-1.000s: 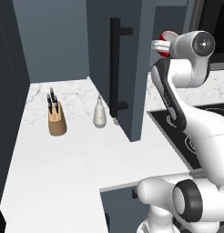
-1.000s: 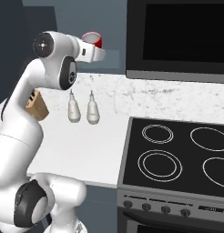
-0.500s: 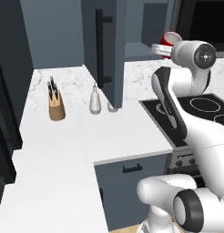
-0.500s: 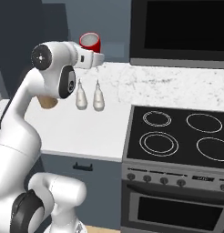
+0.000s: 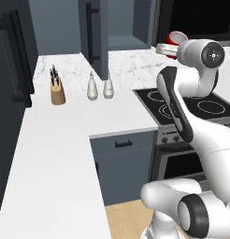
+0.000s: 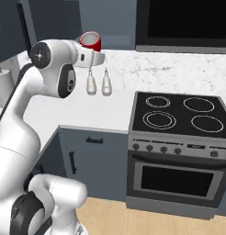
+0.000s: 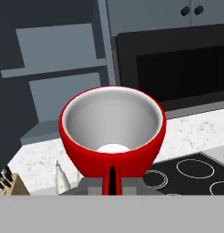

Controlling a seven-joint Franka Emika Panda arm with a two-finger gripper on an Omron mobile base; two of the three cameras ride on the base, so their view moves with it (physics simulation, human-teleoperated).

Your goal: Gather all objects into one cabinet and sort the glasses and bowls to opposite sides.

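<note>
A glossy red mug (image 7: 113, 132), one of the glasses, has a pale inside and stands upright in my gripper (image 7: 112, 183). The jaws are shut on its handle. The left base view has the mug (image 5: 175, 38) high above the stove's left side, at the end of my gripper (image 5: 167, 47). From the right base it is the same mug (image 6: 90, 41) over my gripper (image 6: 93, 51). The slate-blue cabinet (image 5: 128, 25) stands open to the mug's left, its door (image 5: 99, 28) bearing a black bar handle. Its shelves (image 7: 59, 67) look bare. The bowls are out of view.
Two white bottles (image 5: 92, 87) (image 5: 107, 86) and a wooden knife block (image 5: 57, 91) stand on the white counter (image 5: 56, 154) under the cabinet. A black stove (image 6: 178, 114) lies to the right. A dark microwave (image 7: 177, 63) hangs above it.
Both base views have pulled back and swung, so the camera moved: counter and stove now look farther off. The mug stays in the same grip, level with the cabinet.
</note>
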